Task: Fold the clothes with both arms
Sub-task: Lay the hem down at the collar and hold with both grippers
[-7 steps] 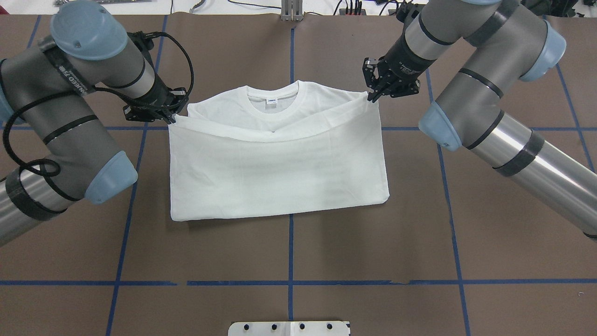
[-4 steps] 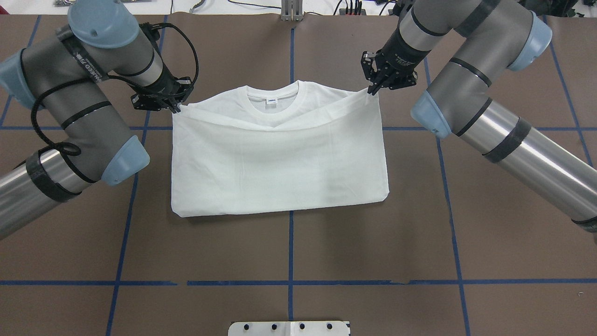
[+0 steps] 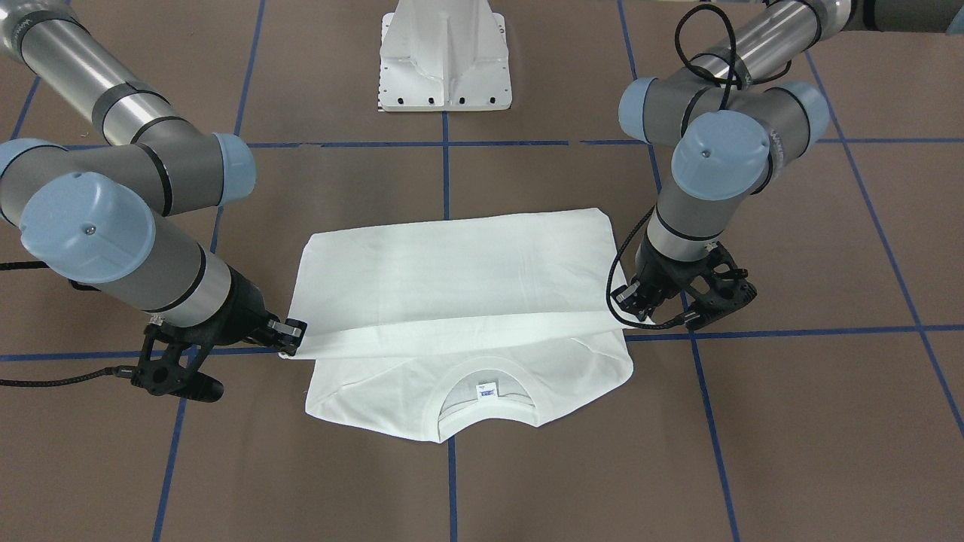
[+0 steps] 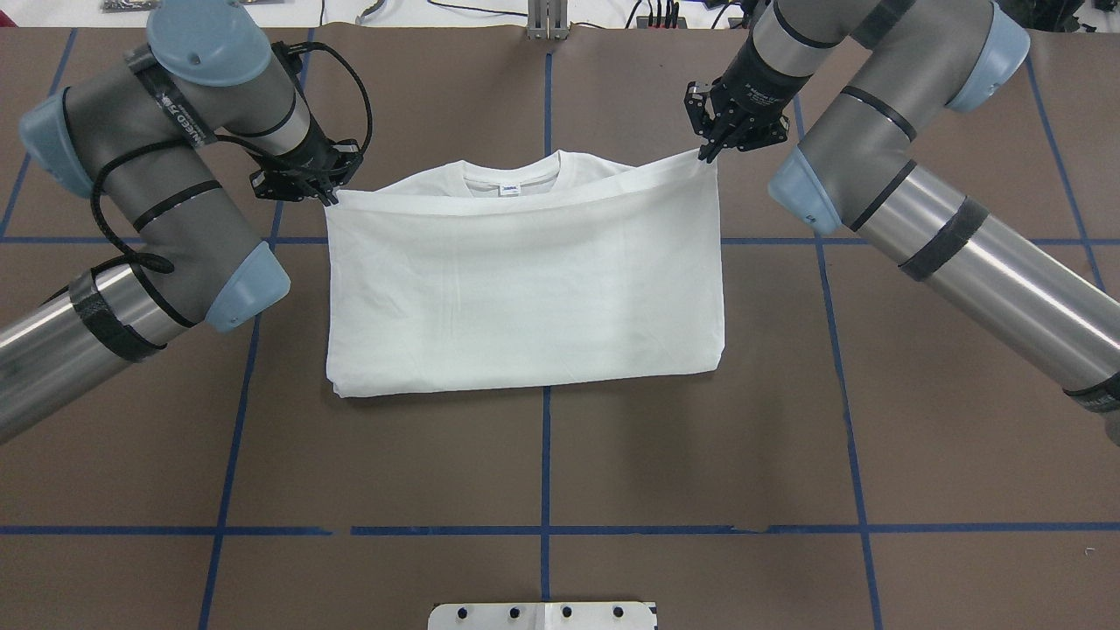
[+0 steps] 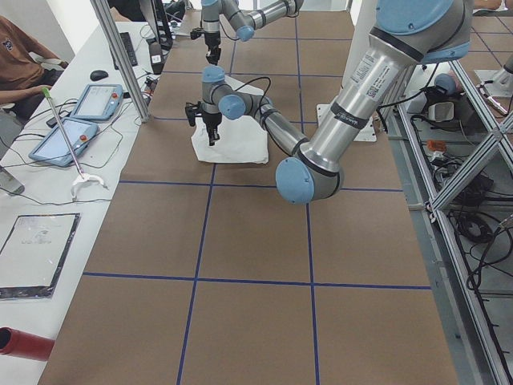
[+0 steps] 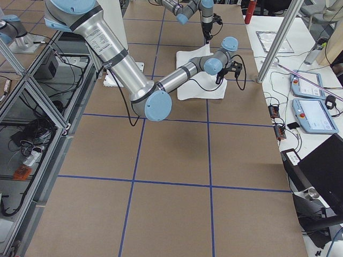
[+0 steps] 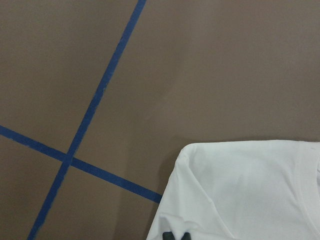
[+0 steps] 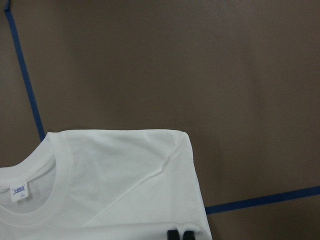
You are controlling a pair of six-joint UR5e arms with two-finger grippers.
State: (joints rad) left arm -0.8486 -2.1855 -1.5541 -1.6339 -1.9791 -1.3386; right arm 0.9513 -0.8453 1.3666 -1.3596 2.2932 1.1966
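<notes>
The white T-shirt [image 4: 525, 289] lies on the brown table, its lower half folded up over its chest. The ribbed collar [image 4: 512, 173] and neck label [image 4: 508, 188] show past the folded edge. The black printed text is hidden. My left gripper [image 4: 331, 197] is shut on the left corner of the folded edge, held just above the shoulder. My right gripper [image 4: 704, 156] is shut on the right corner. In the front-facing view the shirt [image 3: 452, 271] stretches between my left gripper [image 3: 629, 305] and my right gripper [image 3: 290, 335]. The wrist views show the shoulders [image 7: 240, 190] [image 8: 115, 185] below.
Blue tape lines [image 4: 544, 529] grid the brown table. The white pedestal base [image 3: 446, 60] stands on the robot's side. Past the table's far edge, a desk holds tablets [image 5: 76, 120] and a person sits there.
Both grippers have moved away from the robot with the folded edge. The fold now covers more of the chest and reaches nearly to the collar.
</notes>
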